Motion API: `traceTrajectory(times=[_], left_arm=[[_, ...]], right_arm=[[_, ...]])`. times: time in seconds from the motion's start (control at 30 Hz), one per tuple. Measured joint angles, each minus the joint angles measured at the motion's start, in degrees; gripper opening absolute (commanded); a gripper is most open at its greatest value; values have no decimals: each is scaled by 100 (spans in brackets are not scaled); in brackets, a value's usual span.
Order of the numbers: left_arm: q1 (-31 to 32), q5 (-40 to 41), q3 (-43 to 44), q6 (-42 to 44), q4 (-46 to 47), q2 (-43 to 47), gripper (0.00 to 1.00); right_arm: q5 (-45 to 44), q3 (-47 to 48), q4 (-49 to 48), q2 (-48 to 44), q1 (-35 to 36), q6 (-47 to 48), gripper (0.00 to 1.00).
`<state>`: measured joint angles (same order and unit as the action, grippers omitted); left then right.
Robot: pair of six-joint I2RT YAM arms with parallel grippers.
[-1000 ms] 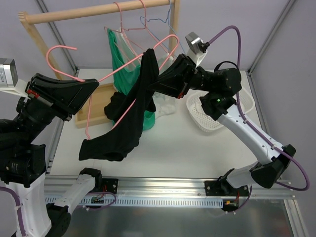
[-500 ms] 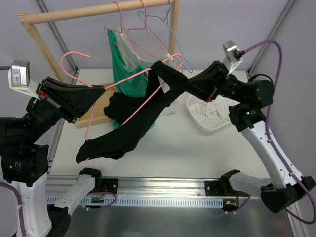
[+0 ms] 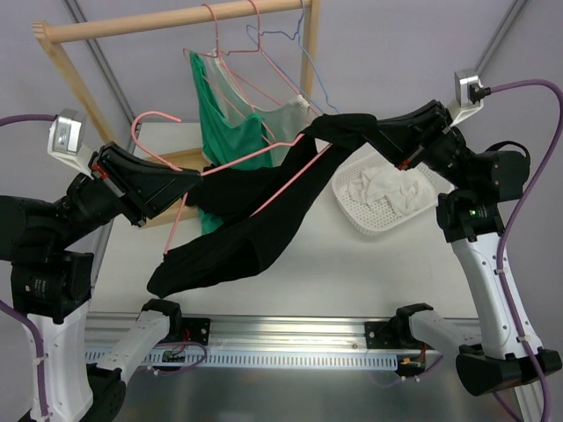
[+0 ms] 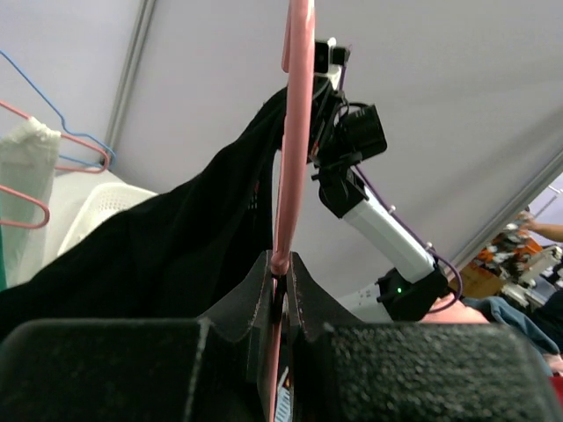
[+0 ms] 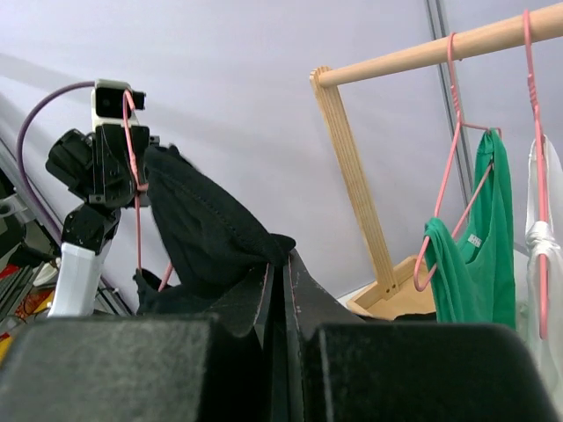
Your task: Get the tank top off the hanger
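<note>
The black tank top (image 3: pixel 255 233) stretches across the frame's centre, still threaded on the pink hanger (image 3: pixel 249 156), so removal is only partly done; the left gripper (image 3: pixel 195 178) pinches the hanger wire; the right gripper (image 3: pixel 371 132) clamps fabric, having swung from centre to upper right.

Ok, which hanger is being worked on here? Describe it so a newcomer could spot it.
Start at the wooden rail at the back, where a green top and a pale one hang. In front of it, a pink hanger is pinched in the left fingers, with a black tank top draped over it. It is the only hanger off the rail.
</note>
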<state>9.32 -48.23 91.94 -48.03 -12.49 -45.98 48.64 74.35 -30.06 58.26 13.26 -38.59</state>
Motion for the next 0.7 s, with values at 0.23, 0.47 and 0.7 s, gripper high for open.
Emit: traceTrajectory(times=[0.23,0.47,0.7], left_arm=[[0,-411,-125,-4,-83,-26,0],[0,-879,-7,-68,-87,-140,0],[0,-776,811,-144,-129,-579,0]], right_arm=[[-317,391,155,323,-15,-22,0],[-444,485,306,476,-15,-81,0],[-151,483,994,420,927,688,0]])
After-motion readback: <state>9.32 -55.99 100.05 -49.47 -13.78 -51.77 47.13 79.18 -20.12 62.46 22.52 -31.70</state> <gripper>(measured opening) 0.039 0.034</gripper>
